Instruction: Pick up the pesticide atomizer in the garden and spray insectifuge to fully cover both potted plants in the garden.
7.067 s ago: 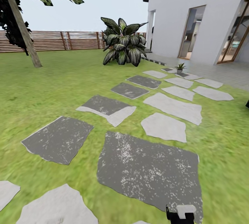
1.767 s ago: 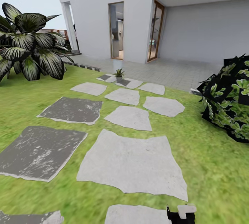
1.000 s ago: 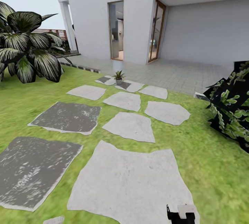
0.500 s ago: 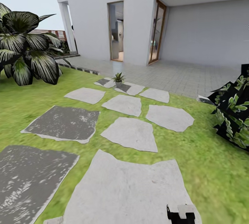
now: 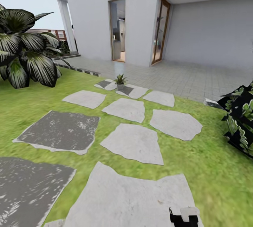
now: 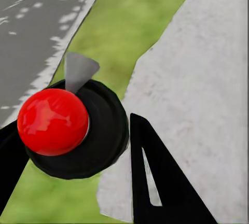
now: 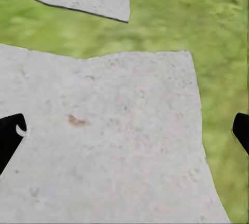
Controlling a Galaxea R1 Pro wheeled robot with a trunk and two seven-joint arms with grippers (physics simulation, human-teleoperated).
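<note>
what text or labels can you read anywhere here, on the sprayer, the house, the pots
None: no word, number or sign can be read in any view.
Pesticide atomizer, with its red top between the left gripper's fingers: no label on the part in view.
House wall: plain white, no sign.
Potted plant: too small to show any marking.

Black pointed fingers [image 7: 10,133], white-topped black hand [image 5: 184,216]
</note>
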